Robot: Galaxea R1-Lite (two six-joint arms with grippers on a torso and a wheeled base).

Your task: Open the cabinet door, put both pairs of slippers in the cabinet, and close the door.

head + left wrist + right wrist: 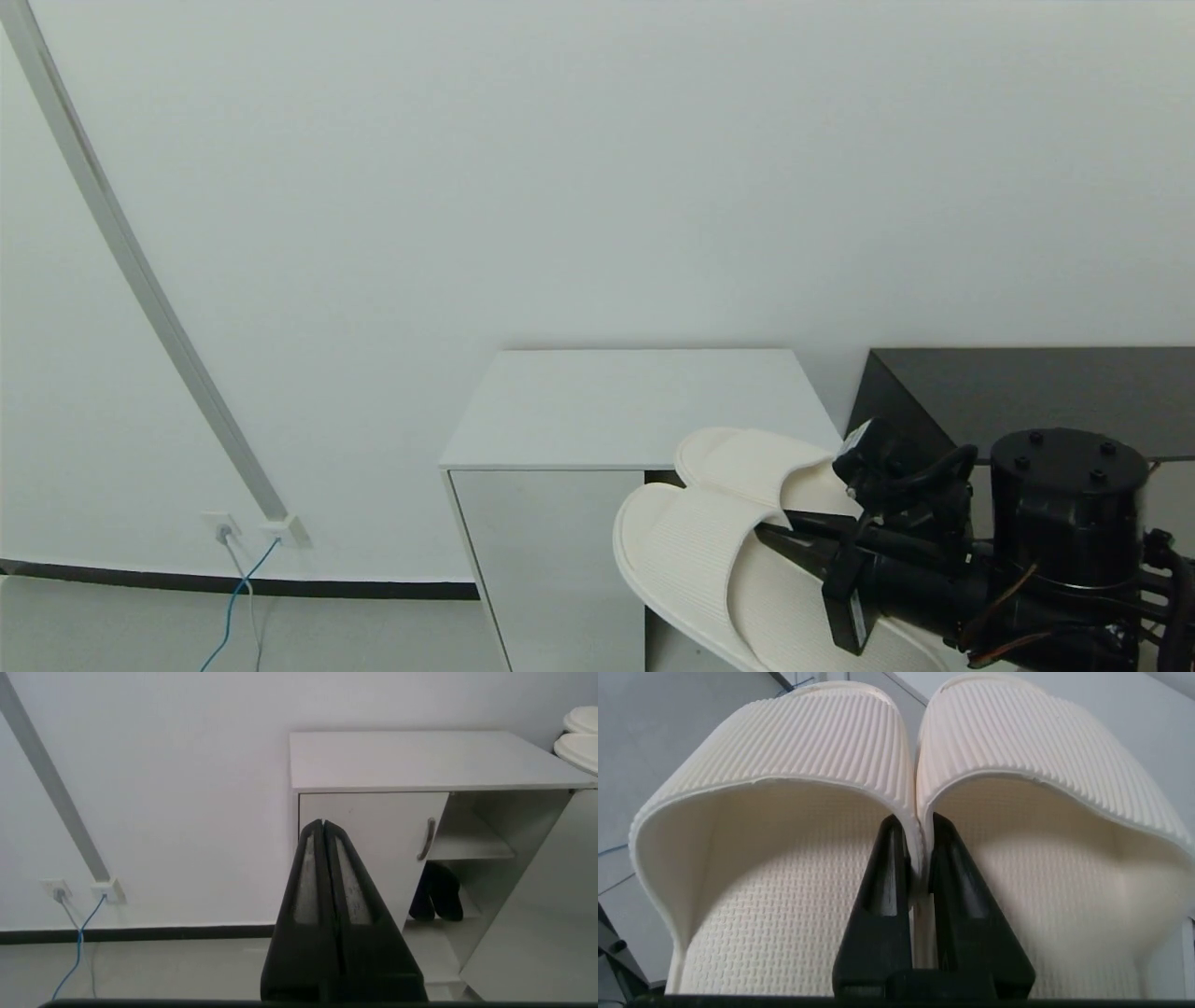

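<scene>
1. The slippers point(695, 560) point(822, 793) are white and lie side by side in the lower right of the head view, toes pointing up and left toward the cabinet point(635, 401) point(420, 761).
2. The right gripper point(784, 534) point(917, 835) is clamped on them. One finger goes inside each slipper and the two inner edges are pinched together between them, so a single grip carries the whole pair.
3. The pair hangs off any surface, just in front of the cabinet's right front corner. This looks like the carry toward the open side.
4. The cabinet stands against the wall at the lower centre of the head view. In the left wrist view, the shut door point(369, 849) covers one half. The bay beside it is open, with a bare shelf point(472, 845) and a dark pair point(437, 896) lower down.
5. That dark pair is probably the other slippers. If so, about half the stowing is done.
6. The left gripper point(323, 831) has its fingers together and holds nothing. It points at the cabinet from well apart, likely kept free for the door.
7. The next move calls for a toes-first entry onto a free shelf. The soft edges could sag or slip from the pinch and catch on the shelf's front.
8. Farther out, a dark worktop point(1027, 392) stands right of the cabinet, and a socket point(222, 528) with a blue cable point(238, 593) is at lower left.
</scene>
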